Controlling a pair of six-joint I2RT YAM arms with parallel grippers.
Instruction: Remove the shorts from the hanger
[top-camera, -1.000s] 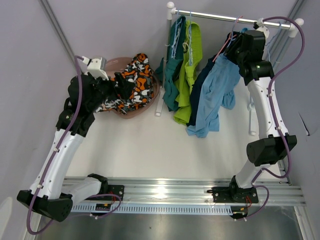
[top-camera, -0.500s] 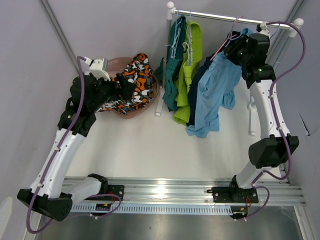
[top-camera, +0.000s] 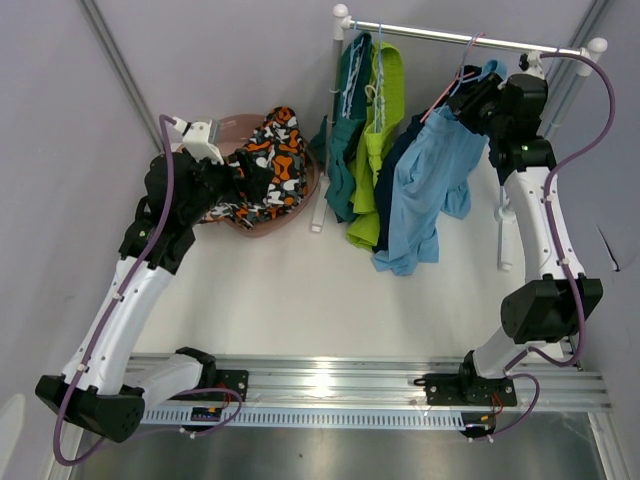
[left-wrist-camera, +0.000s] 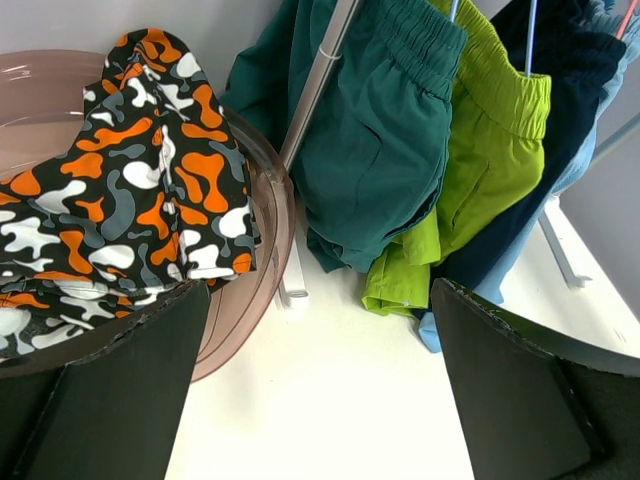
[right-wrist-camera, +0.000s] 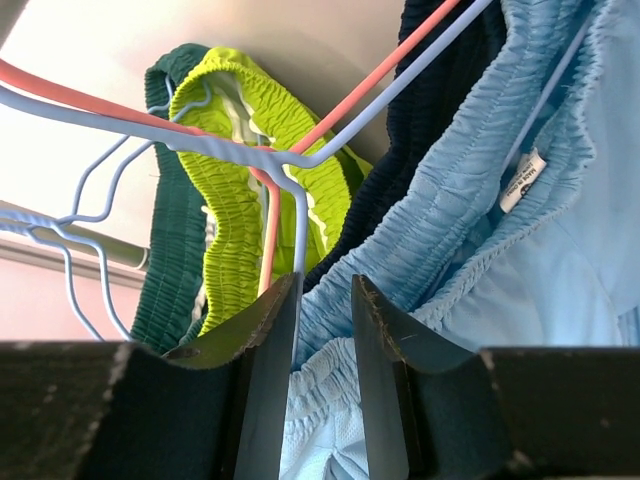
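Observation:
The blotch-patterned shorts (top-camera: 280, 160) lie in the pink basket (top-camera: 235, 125), also in the left wrist view (left-wrist-camera: 140, 200). My left gripper (top-camera: 258, 178) hovers over the basket, open and empty (left-wrist-camera: 320, 300). Teal shorts (top-camera: 345, 130), lime green shorts (top-camera: 378, 130), navy shorts (top-camera: 397, 170) and light blue shorts (top-camera: 425, 180) hang on wire hangers from the rail (top-camera: 430, 33). My right gripper (top-camera: 470, 100) is up at the rail, shut on the light blue shorts' elastic waistband (right-wrist-camera: 325, 285), next to a blue wire hanger (right-wrist-camera: 150, 135) and a pink hanger (right-wrist-camera: 380, 75).
The rack's white uprights stand at the left (top-camera: 335, 120) and right (top-camera: 505, 230) of the hanging shorts. Grey walls close in behind and on both sides. The rack's foot (left-wrist-camera: 290, 285) lies beside the basket's rim (left-wrist-camera: 270, 270).
My right gripper has turned in place, still holding the light blue waistband. My left arm has shifted slightly right over the basket.

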